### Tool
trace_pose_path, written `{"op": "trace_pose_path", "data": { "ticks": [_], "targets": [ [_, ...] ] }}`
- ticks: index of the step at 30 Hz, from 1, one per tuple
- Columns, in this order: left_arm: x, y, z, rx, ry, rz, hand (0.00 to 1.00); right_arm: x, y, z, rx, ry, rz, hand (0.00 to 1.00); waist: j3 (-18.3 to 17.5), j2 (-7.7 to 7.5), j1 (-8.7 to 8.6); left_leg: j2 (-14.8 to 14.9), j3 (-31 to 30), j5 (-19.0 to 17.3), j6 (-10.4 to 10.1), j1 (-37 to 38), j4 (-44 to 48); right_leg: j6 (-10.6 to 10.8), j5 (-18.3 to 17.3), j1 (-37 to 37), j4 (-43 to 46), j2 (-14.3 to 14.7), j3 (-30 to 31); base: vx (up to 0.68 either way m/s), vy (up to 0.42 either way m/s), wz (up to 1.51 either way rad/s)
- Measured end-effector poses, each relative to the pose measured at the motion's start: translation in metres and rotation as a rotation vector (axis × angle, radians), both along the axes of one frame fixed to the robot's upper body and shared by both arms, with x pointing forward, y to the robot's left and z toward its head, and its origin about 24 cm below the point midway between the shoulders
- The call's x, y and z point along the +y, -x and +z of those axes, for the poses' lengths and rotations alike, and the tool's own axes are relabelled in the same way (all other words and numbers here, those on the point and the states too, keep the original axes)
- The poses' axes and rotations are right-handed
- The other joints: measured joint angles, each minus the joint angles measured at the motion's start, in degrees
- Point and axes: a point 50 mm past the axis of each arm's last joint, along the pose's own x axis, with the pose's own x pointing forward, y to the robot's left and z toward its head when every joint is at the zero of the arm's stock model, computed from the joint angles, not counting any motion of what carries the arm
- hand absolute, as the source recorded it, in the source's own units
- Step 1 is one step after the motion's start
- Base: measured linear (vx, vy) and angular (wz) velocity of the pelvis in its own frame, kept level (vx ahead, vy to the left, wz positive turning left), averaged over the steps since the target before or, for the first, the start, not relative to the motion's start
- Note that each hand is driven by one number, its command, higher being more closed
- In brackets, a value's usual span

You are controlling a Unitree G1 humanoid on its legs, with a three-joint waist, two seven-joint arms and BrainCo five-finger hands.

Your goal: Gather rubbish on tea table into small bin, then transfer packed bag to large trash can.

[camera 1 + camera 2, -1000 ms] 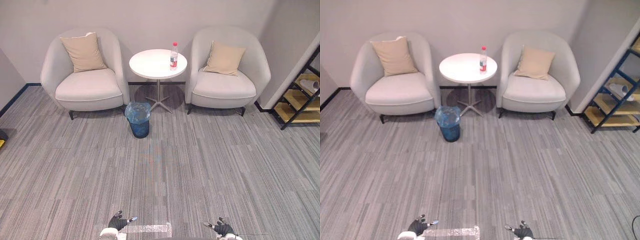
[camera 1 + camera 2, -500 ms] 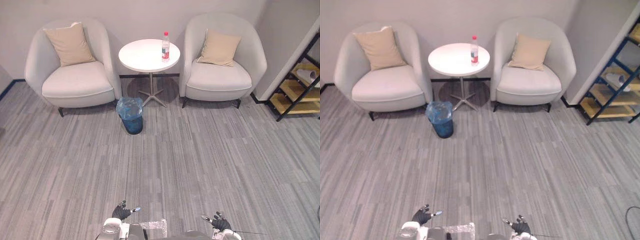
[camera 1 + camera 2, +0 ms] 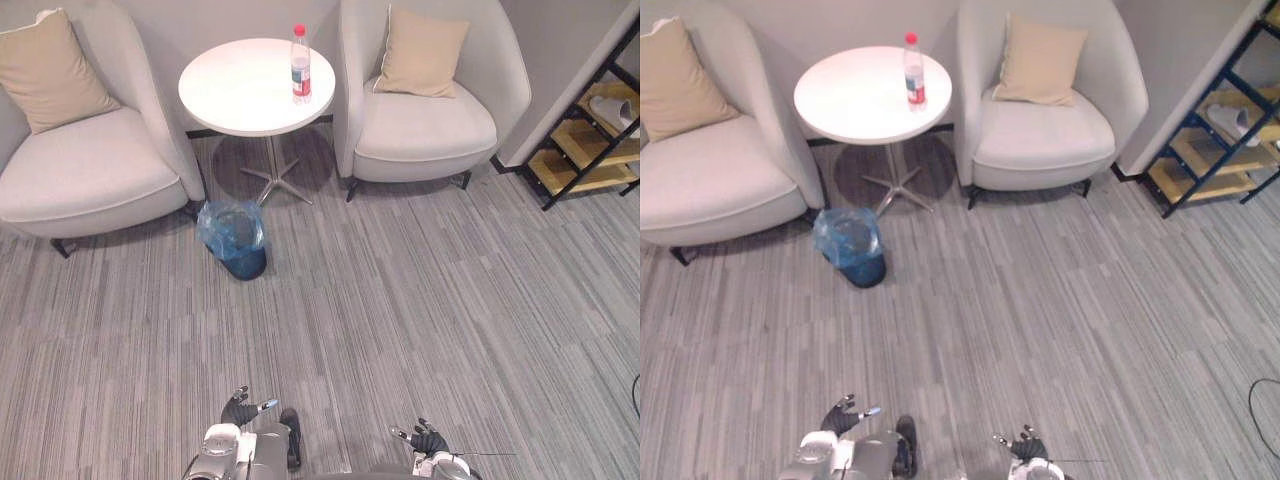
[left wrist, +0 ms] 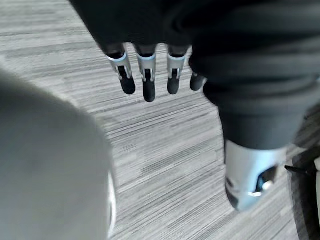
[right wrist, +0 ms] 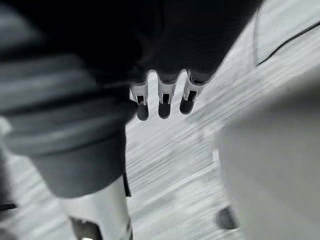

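Upper middle of the left eye view: a round white pedestal surface [image 3: 235,95]. One clear plastic bottle with red cap and red label [image 3: 300,66] stands upright on it, near its right edge.

Just below the surface, on the grey striped carpet [image 3: 430,300], sits a small dark bin lined with a blue plastic bag [image 3: 234,238]. The bag's mouth is open. The bin is just left of the pedestal's foot and near the front corner of the left armchair.

A pale grey left armchair [image 3: 85,175] is at upper left, with a beige cushion [image 3: 50,70] against its back. A pale grey right armchair [image 3: 425,130] is at upper right, with a second beige cushion [image 3: 420,55]. A black-framed shelf with wooden boards [image 3: 590,150] is at the right edge.

The left hand [image 3: 240,409] is at bottom, left of centre, and the right hand [image 3: 428,440] at bottom, right of centre. Both are low over the carpet, well apart from bin and surface.

In the left wrist view the fingers [image 4: 148,85] hang straight and slightly spread, empty. In the right wrist view the fingers [image 5: 164,102] are straight, side by side, holding nothing.
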Motion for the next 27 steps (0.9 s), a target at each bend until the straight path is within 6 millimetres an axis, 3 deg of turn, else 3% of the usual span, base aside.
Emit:
{"op": "trace_pose_path", "data": {
  "ticks": [2, 5, 7, 9, 10, 11, 12, 14, 15, 16, 18, 21, 23, 24, 25, 26, 27],
  "targets": [
    [-0.001, 0.002, -0.001, 0.01, 0.002, 0.001, 0.0, -0.001, -0.003, 0.002, -0.013, 0.01, 0.011, 0.0, -0.12, 0.19, -0.42, 0.65, -0.23, 0.0, 0.0, 4.55, -3.58, -1.45, -2.38, -3.93, -0.65, -1.62, -6.8, 0.32, 0.036, 0.08],
    [-0.003, 0.004, -0.003, 0.024, 0.002, -0.021, 0.0, -0.002, -0.01, 0.005, -0.042, 0.025, 0.031, 0.0, 0.22, 0.82, -1.04, 3.06, -0.62, 0.01, -0.01, 7.03, -4.08, -0.94, -3.48, -8.66, -11.63, -0.81, -10.47, 0.36, -0.077, 0.13],
    [-0.003, 0.005, -0.003, 0.026, 0.002, -0.021, 0.0, -0.004, -0.014, 0.006, -0.05, 0.031, 0.035, 0.0, 0.37, 1.11, -1.52, 4.63, -1.6, -0.11, -0.25, 8.62, -4.08, -1.19, 0.82, -10.54, -23.3, 1.32, -9.31, 0.35, -0.203, 0.2],
    [0.0, 0.009, -0.003, 0.034, -0.004, -0.019, 0.0, -0.004, -0.012, 0.005, -0.041, 0.029, 0.038, 0.0, 0.03, 0.55, -1.63, 4.74, -2.36, -1.92, -3.32, 10.25, -3.88, -1.88, 10.35, -10.73, -33.26, 2.92, -6.2, 0.34, -0.238, 0.26],
    [-0.003, 0.009, -0.005, 0.044, 0.001, -0.017, 0.0, -0.008, -0.014, 0.007, -0.052, 0.032, 0.029, 0.0, 0.38, 1.15, -1.93, 5.46, -4.21, -4.26, -6.44, 11.62, -3.67, -3.01, 12.31, -11.26, -30.92, 3.29, -5.58, 0.33, -0.243, 0.23],
    [-0.01, 0.01, -0.006, 0.048, 0.022, -0.016, 0.0, -0.014, -0.017, 0.009, -0.057, 0.054, 0.043, 0.0, -0.03, 3.29, -1.77, 7.1, -4.95, -4.71, -7.16, 11.67, -2.8, -3.29, 9.92, -11.34, -28.93, 4.28, -6.39, 0.33, -0.264, 0.26],
    [-0.016, 0.009, -0.006, 0.045, 0.036, -0.018, 0.0, -0.017, -0.016, 0.009, -0.054, 0.058, 0.038, 0.0, -0.1, 3.89, -1.88, 7.45, -5.3, -4.81, -7.32, 10.94, -0.68, -3.34, 8.1, -11.25, -28.54, 4.56, -6.82, 0.3, -0.268, 0.35],
    [-0.016, 0.003, -0.004, 0.018, 0.054, 0.035, 0.0, -0.019, -0.017, 0.009, -0.063, 0.058, 0.023, 0.0, 0.72, 4.91, -2.07, 10.28, -6.89, -5.81, -9.04, 3.69, 15.73, -3.74, 5.46, -8.42, -29.51, 5.46, -8.6, 0.25, -0.264, 0.4],
    [-0.015, 0.001, -0.002, -0.008, 0.068, 0.086, 0.0, -0.02, -0.018, 0.01, -0.07, 0.063, 0.026, 0.0, 1.73, 5.8, -1.81, 13.59, -7.73, -4.66, -10.45, -2.32, 30.24, -4.68, 4.6, -5.04, -31.08, 7.39, -9.78, 0.26, -0.235, 0.18],
    [-0.012, 0.002, -0.001, -0.022, 0.069, 0.11, 0.0, -0.019, -0.017, 0.01, -0.066, 0.065, 0.029, 0.0, 2.08, 6.17, -1.37, 16.16, -7.51, -4.63, -10.69, -5.7, 39.36, -5.72, 3.03, -1.96, -31.61, 8.71, -10.44, 0.34, -0.238, 0.04],
    [-0.008, 0.0, 0.002, -0.048, 0.063, 0.12, 0.0, -0.015, -0.013, 0.009, -0.058, 0.06, 0.031, 0.0, 2.52, 5.0, -0.73, 17.18, -4.58, -5.1, -9.79, -9.54, 43.97, -6.36, 0.73, 2.72, -32.27, 8.87, -10.98, 0.32, -0.191, 0.06],
    [-0.007, -0.004, 0.005, -0.071, 0.065, 0.127, 0.0, -0.014, -0.01, 0.008, -0.051, 0.057, 0.027, 0.0, 2.42, 4.6, -0.25, 15.65, 0.01, -5.68, -8.48, -14.79, 35.29, -4.51, 0.65, 7.13, -37.23, 8.69, -11.27, 0.32, -0.068, 0.02],
    [-0.005, -0.007, 0.006, -0.086, 0.06, 0.122, 0.0, -0.012, -0.009, 0.007, -0.04, 0.053, 0.027, 0.0, 2.66, 4.08, -0.04, 10.77, 0.2, -3.54, -7.63, -15.69, 19.1, -4.03, 1.23, 9.77, -40.35, 7.38, -10.99, 0.46, 0.07, -0.08],
    [-0.005, -0.009, 0.007, -0.089, 0.059, 0.12, 0.0, -0.011, -0.009, 0.005, -0.025, 0.047, 0.029, 0.0, 2.94, 3.6, 0.34, 7.86, -0.04, 1.05, -7.68, -14.65, 7.34, -3.15, 1.06, 11.62, -42.03, 6.49, -10.36, 0.47, 0.128, -0.3],
    [-0.006, -0.01, 0.007, -0.093, 0.06, 0.118, 0.0, -0.01, -0.007, 0.004, -0.015, 0.046, 0.03, 0.0, 3.07, 3.27, 1.44, 6.23, -0.39, 8.82, -7.6, -13.35, 0.71, -2.2, 1.11, 13.41, -43.66, 6.05, -9.27, 0.5, 0.14, -0.49],
    [-0.007, -0.01, 0.007, -0.093, 0.061, 0.112, 0.0, -0.011, -0.007, 0.003, -0.009, 0.047, 0.031, 0.0, 3.05, 2.77, 2.45, 5.2, -0.15, 12.25, -5.44, -11.89, -1.87, -1.28, 1.47, 14.51, -45.14, 5.83, -7.72, 0.52, 0.131, -0.4],
    [-0.005, -0.013, 0.008, -0.094, 0.05, 0.098, 0.0, -0.006, -0.007, 0.002, -0.002, 0.036, 0.032, 0.0, 2.32, 1.94, 2.3, 3.86, 0.34, 12.8, -4.32, -10.52, -3.11, -0.09, 2.37, 15.26, -46.81, 4.6, -6.9, 0.53, 0.165, -0.11]
  ]
}}
